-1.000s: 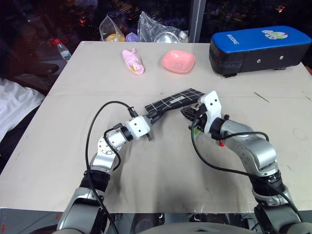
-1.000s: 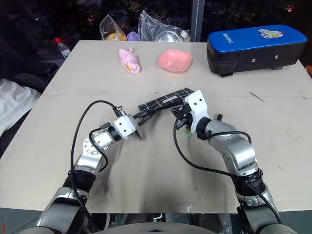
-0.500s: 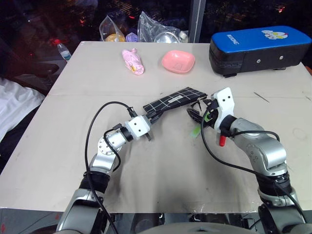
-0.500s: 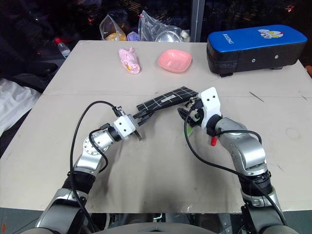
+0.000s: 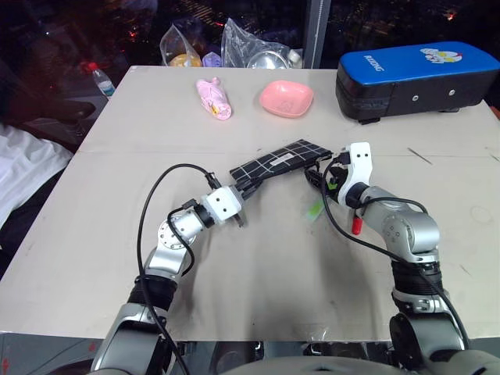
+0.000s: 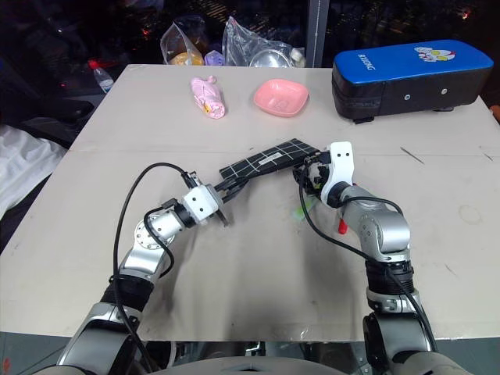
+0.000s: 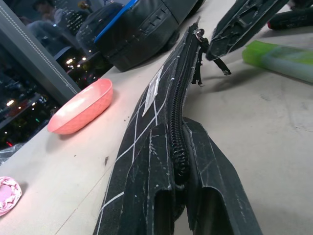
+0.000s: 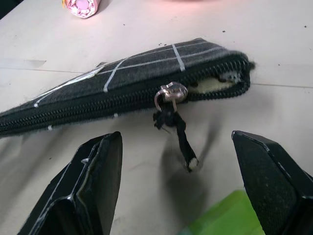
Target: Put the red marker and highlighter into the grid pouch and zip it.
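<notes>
The left gripper (image 5: 238,205) has its jaws clenched on the left end of the pouch (image 5: 277,162), so that end is lifted a little off the worktop (image 5: 258,266). The pouch runs from there to the far right. Its zip is shut most of the way, but the right end gapes open a bit past the zipper pull (image 8: 171,92). A short black cord hangs down from the pull.

The highlighter (image 5: 313,211) lies on the worktop just right of the pouch's middle and nearer to the robot. It is not in the pouch. The marker (image 5: 356,224) lies just right of that, partly under the right arm, with its red end showing. It is not in the pouch either.

The right gripper (image 5: 326,176) sits at the right end of the pouch with its jaws spread wide and nothing in them. In the right wrist view the pull hangs between the two jaws.

Here is what could go wrong. If the right jaws pull the zip shut now, both pens get left outside. The cord is thin and floppy, so the jaws may close on air or slip off it. A hard tug could yank the pouch out of the left jaws, since they grip only its end. The right arm could also bump the marker and send it rolling away, maybe off the near edge.
</notes>
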Robot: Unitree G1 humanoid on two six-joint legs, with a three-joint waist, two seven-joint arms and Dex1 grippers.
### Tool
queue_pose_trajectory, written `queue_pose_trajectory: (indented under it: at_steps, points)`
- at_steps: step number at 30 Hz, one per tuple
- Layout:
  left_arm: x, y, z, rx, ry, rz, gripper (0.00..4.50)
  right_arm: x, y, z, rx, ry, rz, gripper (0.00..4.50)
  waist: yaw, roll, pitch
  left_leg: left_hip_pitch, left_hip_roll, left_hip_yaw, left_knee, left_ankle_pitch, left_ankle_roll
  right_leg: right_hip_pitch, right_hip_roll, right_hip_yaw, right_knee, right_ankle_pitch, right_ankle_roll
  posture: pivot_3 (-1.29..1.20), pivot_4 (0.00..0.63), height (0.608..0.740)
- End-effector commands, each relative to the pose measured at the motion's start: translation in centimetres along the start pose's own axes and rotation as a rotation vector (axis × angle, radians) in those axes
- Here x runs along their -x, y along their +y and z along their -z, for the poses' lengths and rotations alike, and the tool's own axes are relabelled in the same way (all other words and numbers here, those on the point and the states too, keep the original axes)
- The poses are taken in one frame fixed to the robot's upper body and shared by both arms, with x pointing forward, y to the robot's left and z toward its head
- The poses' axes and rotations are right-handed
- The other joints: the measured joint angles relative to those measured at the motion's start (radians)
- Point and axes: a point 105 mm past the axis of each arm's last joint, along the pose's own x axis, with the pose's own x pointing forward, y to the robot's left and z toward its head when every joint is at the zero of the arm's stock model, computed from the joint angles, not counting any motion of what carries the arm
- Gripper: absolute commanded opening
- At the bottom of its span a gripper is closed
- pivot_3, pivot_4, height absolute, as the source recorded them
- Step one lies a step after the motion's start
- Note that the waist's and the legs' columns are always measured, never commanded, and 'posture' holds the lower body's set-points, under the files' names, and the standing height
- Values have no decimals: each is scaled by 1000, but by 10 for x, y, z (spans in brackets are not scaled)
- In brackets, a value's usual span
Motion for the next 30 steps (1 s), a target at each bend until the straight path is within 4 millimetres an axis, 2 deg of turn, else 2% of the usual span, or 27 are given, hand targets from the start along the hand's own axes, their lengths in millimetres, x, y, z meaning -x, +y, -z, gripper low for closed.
queue_pose_trajectory:
  at_steps: [1,5,6,8,10,13,14,23,30]
  points:
    - [-3,5,-14,-34,-47,-10,0,-4,7,-16,89,-72,-37,3582,0,0,0,0,0,0,0,0,0,0,0,0,0,0,0,0,150,740]
    - [-3,4,-14,-35,-44,-9,0,-7,7,-15,147,-87,-49,3582,0,0,0,0,0,0,0,0,0,0,0,0,0,0,0,0,150,740]
    - [-3,4,-14,-34,-43,-8,0,-7,7,-15,157,-94,-50,3346,0,0,0,0,0,0,0,0,0,0,0,0,0,0,0,0,150,740]
    - [-2,3,-13,-33,-40,-8,0,-8,7,-15,169,-102,-50,2732,0,0,0,0,0,0,0,0,0,0,0,0,0,0,0,0,150,740]
    - [-2,3,-13,-33,-38,-7,0,-9,6,-15,179,-103,-48,1933,0,0,0,0,0,0,0,0,0,0,0,0,0,0,0,0,150,740]
    - [-1,3,-13,-33,-37,-6,0,-10,5,-15,188,-106,-45,306,0,0,0,0,0,0,0,0,0,0,0,0,0,0,0,0,150,740]
    - [-1,3,-12,-33,-36,-6,0,-10,5,-15,192,-107,-46,20,0,0,0,0,0,0,0,0,0,0,0,0,0,0,0,0,150,740]
    - [-1,2,-10,-31,-26,-8,0,-7,12,-16,247,-98,-79,20,0,0,0,0,0,0,0,0,0,0,0,0,0,0,0,0,150,740]
    - [-3,-1,-10,-29,-26,-6,0,-7,25,-18,405,-82,-123,20,0,0,0,0,0,0,0,0,0,0,0,0,0,0,0,0,150,740]
